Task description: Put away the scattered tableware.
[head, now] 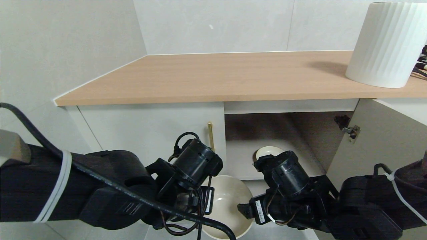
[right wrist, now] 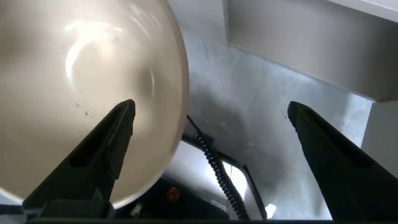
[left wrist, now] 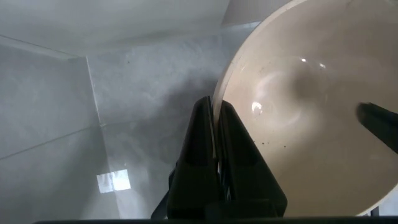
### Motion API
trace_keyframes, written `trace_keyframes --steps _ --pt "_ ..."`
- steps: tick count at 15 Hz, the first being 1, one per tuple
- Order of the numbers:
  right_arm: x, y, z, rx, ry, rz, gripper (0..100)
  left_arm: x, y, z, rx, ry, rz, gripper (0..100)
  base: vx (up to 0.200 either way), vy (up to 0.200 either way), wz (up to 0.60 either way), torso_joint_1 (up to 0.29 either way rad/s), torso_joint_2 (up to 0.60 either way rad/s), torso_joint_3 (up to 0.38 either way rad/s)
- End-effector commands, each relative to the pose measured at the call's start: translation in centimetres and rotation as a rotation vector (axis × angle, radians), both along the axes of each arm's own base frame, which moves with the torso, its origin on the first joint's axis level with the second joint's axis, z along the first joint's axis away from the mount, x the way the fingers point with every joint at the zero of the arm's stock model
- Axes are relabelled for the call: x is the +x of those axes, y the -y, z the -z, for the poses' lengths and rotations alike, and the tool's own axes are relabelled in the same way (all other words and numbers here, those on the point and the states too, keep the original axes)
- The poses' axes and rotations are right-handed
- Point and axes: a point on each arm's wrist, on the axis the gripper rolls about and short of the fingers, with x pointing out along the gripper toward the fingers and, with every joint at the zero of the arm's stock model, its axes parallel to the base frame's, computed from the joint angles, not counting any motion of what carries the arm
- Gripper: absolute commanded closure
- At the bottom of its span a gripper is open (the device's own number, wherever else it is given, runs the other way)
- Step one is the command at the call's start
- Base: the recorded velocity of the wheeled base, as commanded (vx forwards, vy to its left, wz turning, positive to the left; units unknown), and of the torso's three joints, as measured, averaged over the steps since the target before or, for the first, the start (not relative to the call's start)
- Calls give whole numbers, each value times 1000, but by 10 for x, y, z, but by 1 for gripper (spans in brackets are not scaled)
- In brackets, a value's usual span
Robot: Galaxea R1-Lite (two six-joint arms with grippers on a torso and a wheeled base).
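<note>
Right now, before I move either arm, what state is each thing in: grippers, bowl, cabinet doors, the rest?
left gripper: shut on the bowl's rim.
right gripper: open, one finger over the bowl.
bowl: held, empty, before the cabinet.
right cabinet door: open.
left cabinet door: shut.
small dish: resting inside the cabinet.
white container: upright on the countertop.

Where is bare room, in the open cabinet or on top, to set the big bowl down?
Cabinet floor is bare left and right of the small bowl. Counter is bare left of the white container. The cabinet mouth is crowded: left tool holding the big bowl, right tool beside it.
</note>
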Motion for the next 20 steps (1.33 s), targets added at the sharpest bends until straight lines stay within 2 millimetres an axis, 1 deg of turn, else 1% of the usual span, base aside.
trace_keyframes --steps 1,6,16,17,20 --pt "1 -1 4 -7 -8 0 100 1 1 2 5 -4 -1 100 0 0 0 0 0 0" --pt "1 -1 2 -2 -5 1 100 2 1 6 15 -16 -1 100 0 0 0 0 0 0" --pt "0 0 5 -10 -11 5 100 2 1 5 6 -15 -10 100 0 0 0 0 0 0" --pt "0 0 5 -10 -11 5 100 2 1 5 5 -15 -11 0 0 0 0 0 0 0" --pt "0 0 5 -12 -12 5 100 2 1 6 7 -16 -10 0 0 0 0 0 0 0"
